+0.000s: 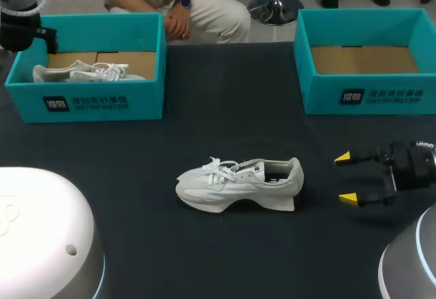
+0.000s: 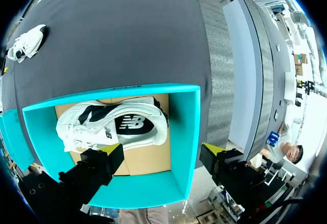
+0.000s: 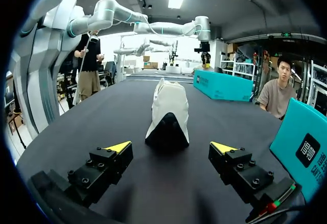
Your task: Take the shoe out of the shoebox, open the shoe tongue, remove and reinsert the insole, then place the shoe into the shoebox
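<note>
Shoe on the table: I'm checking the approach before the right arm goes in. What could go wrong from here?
The right tool is open and faces the heel of the shoe, apart from it; a push there could slide the shoe rather than grip it. The loose laces might snag the tool when it opens the tongue.

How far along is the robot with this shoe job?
Done: one shoe lies out on the table. In hand: the right gripper, open, faces its heel without touching; the left gripper hangs open over the left box, which holds a second shoe. Left, it seems: tongue, insole, then boxing the shoe; the right box is empty.
</note>
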Available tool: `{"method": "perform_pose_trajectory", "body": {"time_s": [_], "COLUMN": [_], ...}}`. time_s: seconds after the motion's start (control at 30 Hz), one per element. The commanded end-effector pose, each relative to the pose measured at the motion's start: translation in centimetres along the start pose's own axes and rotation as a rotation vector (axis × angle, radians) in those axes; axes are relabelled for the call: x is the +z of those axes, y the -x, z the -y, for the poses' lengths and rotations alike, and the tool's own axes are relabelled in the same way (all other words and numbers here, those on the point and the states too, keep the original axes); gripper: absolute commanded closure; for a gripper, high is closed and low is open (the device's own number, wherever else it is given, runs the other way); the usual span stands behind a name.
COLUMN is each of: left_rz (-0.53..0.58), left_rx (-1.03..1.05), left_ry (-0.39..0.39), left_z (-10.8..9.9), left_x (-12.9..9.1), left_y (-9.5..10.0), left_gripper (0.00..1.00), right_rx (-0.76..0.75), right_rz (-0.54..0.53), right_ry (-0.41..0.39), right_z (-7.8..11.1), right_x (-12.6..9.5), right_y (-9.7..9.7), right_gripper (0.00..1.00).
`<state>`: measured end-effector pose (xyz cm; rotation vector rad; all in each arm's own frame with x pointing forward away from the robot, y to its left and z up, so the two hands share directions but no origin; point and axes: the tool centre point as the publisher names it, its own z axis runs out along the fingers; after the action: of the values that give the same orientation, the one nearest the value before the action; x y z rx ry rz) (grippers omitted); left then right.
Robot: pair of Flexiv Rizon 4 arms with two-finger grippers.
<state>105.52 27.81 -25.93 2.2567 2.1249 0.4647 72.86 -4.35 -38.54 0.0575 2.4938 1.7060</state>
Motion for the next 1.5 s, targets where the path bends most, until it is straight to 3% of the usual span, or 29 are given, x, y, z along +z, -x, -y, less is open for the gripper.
{"method": "perform_pose_trajectory", "body": {"time_s": [0.03, 0.7, 1.5], "left_rz": [0.000, 0.000, 0.000], "left_rx": [0.001, 0.001, 0.001], "left_ry": [0.001, 0.001, 0.001], "left_z": [0.0, 0.0, 0.0], "left_x": [0.0, 0.0, 0.0], "left_y": [0.0, 0.0, 0.0], "left_gripper": [0.00, 0.00, 0.00], "right_rx": [0.000, 0.044, 0.062], "right_rz": [-0.011, 0.038, 0.058], "right_ry": [0.005, 0.002, -0.007], "right_z": [0.4, 0.6, -0.9], "right_x": [0.0, 0.2, 6.2], "right_y": [0.4, 0.2, -0.4], "right_gripper": [0.00, 0.00, 0.00]}}
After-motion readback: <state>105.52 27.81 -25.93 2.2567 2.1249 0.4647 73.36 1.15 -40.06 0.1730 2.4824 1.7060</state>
